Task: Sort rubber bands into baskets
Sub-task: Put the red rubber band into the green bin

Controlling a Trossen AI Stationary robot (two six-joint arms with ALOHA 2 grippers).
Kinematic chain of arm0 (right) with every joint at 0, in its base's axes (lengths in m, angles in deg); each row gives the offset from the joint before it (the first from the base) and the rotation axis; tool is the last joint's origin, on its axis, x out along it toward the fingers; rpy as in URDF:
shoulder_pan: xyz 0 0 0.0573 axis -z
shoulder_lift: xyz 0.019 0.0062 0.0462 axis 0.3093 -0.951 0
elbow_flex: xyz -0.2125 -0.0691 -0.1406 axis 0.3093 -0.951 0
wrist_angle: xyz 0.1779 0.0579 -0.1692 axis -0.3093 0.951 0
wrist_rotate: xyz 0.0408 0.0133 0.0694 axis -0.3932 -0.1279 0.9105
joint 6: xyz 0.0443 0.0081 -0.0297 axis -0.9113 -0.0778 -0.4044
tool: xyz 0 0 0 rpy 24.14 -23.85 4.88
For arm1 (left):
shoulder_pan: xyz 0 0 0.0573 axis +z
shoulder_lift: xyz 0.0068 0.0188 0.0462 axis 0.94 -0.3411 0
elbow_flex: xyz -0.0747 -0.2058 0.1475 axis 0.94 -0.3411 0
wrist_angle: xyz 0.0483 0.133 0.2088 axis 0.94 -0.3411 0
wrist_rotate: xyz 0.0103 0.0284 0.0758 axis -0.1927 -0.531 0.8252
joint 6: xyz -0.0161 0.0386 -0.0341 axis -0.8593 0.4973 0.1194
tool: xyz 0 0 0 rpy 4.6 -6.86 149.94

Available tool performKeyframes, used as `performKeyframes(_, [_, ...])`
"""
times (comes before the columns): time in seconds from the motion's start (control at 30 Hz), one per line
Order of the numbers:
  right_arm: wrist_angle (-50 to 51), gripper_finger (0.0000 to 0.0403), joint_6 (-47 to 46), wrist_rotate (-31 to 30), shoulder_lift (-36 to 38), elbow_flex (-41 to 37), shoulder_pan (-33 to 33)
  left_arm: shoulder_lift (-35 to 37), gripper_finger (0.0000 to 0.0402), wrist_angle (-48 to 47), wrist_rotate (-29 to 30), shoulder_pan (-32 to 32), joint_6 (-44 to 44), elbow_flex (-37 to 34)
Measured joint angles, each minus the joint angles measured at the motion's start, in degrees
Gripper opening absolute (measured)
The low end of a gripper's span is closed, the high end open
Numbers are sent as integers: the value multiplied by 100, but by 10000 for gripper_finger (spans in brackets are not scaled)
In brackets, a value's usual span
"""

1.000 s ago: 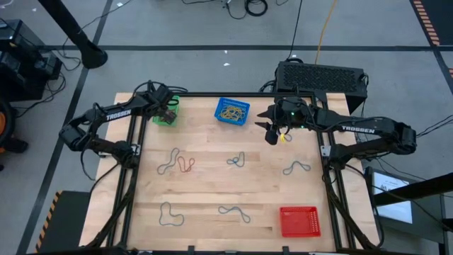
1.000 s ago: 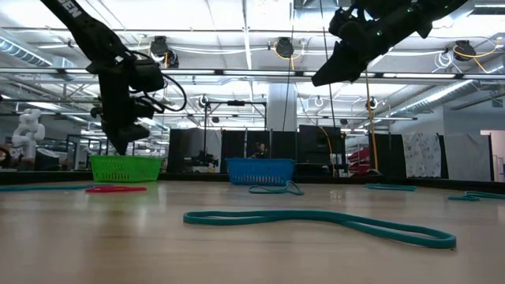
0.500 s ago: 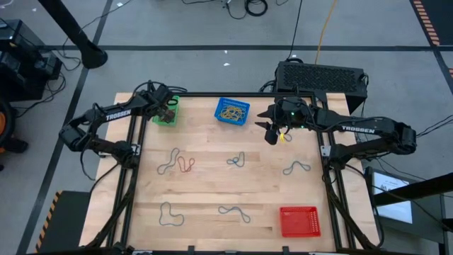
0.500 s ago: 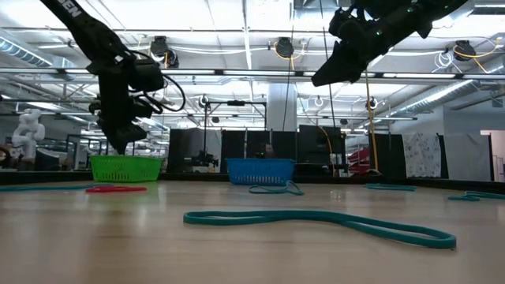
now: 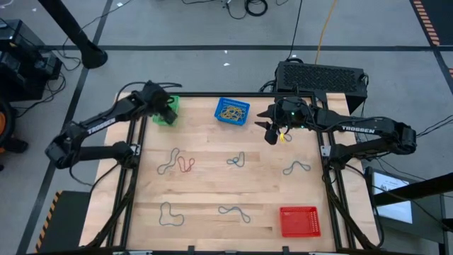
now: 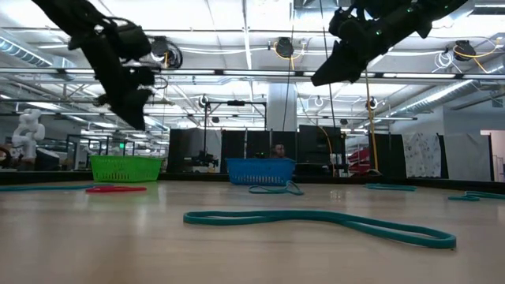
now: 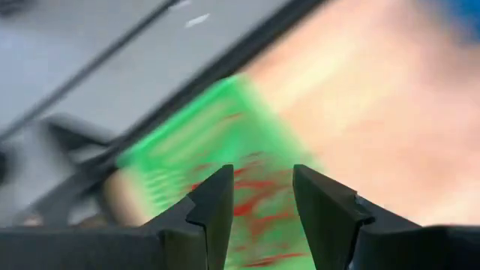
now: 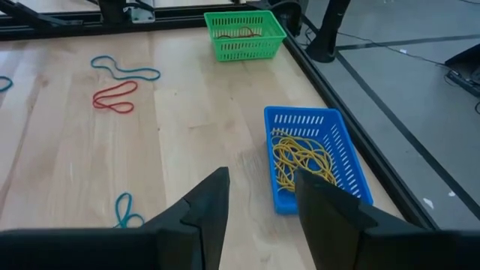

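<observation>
Left gripper [image 7: 259, 196] hangs with fingers parted, empty, above the green plastic mesh basket [image 7: 206, 161] containing red rubber bands [image 7: 259, 201]. Right gripper [image 8: 259, 199], also parted and empty, hovers beside the blue mesh basket [image 8: 341, 142] of yellow-tan elastic loops [image 8: 300, 161]. "TROSSEN" marks both arms.

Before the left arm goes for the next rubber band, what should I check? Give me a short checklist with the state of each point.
1. Left end effector open and empty: ok.
2. Left end effector lifted above the green basket: ok.
3. Red bands inside the green basket: ok.
4. Red band free on the table: not ok, a blue band lies against it.
5. Right end effector away from that band: ok.
</observation>
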Motion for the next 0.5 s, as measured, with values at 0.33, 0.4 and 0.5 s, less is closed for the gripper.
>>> performKeyframes(0.33, [-212, 146, -33, 0, 0, 0, 0, 316, 143, 246, -1445, -1620, -435, 0])
performKeyframes(0.4, [-196, 146, -148, 0, -2, 0, 0, 283, 143, 423, -1445, -2027, -526, 0])
performKeyframes(0.5, [-4, 146, -265, -4, -2, 2, 0, 237, 143, 819, -1448, -2591, -725, 1])
